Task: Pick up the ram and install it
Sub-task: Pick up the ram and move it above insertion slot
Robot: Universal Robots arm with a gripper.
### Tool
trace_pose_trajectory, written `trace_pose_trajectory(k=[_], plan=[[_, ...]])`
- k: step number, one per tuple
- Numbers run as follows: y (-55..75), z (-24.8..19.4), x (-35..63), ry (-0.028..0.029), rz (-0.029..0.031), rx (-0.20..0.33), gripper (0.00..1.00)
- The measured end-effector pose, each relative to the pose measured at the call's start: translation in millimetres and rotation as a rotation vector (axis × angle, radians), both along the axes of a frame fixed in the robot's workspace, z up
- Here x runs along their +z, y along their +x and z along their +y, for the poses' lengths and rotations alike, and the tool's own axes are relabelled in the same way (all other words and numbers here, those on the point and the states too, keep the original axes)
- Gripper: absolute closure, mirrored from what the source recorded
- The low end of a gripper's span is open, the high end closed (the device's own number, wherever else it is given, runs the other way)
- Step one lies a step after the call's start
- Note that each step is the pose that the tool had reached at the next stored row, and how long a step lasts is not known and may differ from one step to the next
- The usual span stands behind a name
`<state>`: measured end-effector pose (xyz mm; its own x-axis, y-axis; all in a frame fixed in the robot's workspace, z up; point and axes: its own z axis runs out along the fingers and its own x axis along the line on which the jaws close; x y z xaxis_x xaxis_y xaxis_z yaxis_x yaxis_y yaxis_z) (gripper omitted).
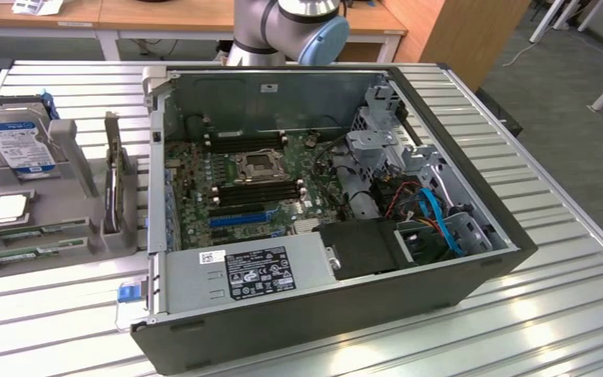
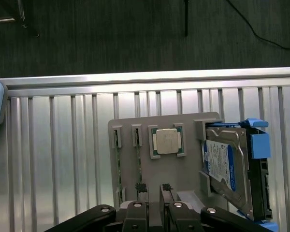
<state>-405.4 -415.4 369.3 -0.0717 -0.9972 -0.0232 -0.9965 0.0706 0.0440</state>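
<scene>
Hand (image 2: 153, 189) over the grey holder (image 2: 183, 122), and I'm reading two dark fingertips (image 2: 141, 187) parted a little, bare holder plastic showing in the gap, nothing gripped that I can see. Its linkage is cut off by the frame edge. One fingertip sits right at the end of a narrow slot, and the ram (image 2: 137, 162) lies in that slot as just a thin green edge, its chips too small to make out, with a second stick (image 2: 117, 162) in the slot beside it. Next along is the square silver processor chip (image 2: 166, 141), then the hard drive (image 2: 222, 164), partly cropped. The exterior view gives me what the wrist view can't: the open computer case (image 1: 280, 314) on the slatted worktop (image 1: 553, 314), motherboard (image 1: 191, 169) exposed, black memory slots (image 1: 257, 192) near the socket. The slots look empty. The holder (image 1: 87, 239) sits at that view's left, ram (image 1: 31, 232) upright in it, and the arm (image 1: 286, 23) is cropped at the top.
</scene>
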Motion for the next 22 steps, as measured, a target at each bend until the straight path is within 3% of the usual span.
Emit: trace_pose_trajectory(k=[12, 14, 15, 18, 22], plan=[[0.0, 0.0, 0.0, 0.0, 0.0, 0.0, 0.76], [0.0, 0.0, 0.0, 0.0001, 0.0, 0.0, 0.75], [0.0, 0.0, 0.0, 0.0, 0.0, 0.0, 0.69], [0.0, 0.0, 0.0, 0.0, 0.0, 0.0, 0.69], [-0.1, 0.1, -3.1, 0.0056, 0.0, 0.0, 0.69]])
